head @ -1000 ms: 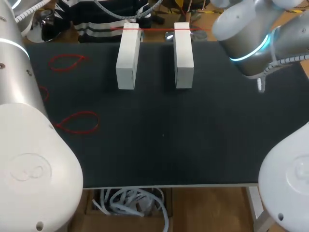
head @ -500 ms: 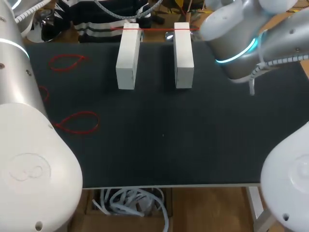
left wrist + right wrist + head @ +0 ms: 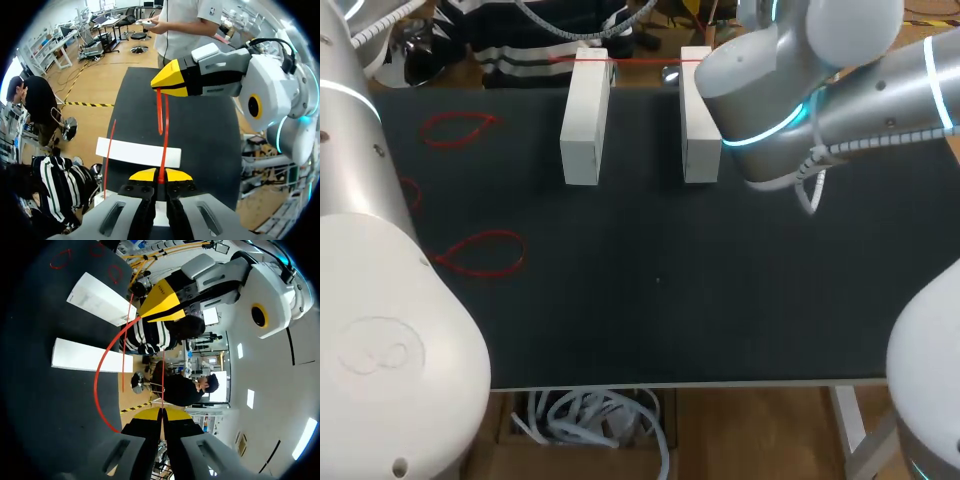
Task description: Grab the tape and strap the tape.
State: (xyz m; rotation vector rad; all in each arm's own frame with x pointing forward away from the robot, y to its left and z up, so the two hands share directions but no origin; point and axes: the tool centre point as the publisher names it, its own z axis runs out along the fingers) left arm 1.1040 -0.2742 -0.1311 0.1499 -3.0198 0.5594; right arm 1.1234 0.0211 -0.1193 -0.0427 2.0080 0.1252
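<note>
A thin red tape (image 3: 645,60) runs across the far ends of two white blocks (image 3: 585,120) (image 3: 698,115). In the left wrist view my left gripper (image 3: 160,176) is shut on the red tape (image 3: 164,130), which rises to my right gripper (image 3: 161,86), also pinching it just ahead. From the right wrist, my right gripper (image 3: 161,413) is shut on the tape (image 3: 100,385), which curves in an arc toward my left gripper (image 3: 147,314) above the blocks (image 3: 90,356). In the head view both grippers are out of frame, past the top edge.
Three red tape loops lie on the black mat at the left (image 3: 460,128) (image 3: 485,252) (image 3: 410,190), one half hidden by my left arm (image 3: 380,330). The mat (image 3: 660,300) stretches bare toward the near edge. A bin of white straps (image 3: 590,420) sits below the table front.
My right arm has swung left across the far right of the table, now covering the right block's far end. Blocks and loose loops have not moved.
</note>
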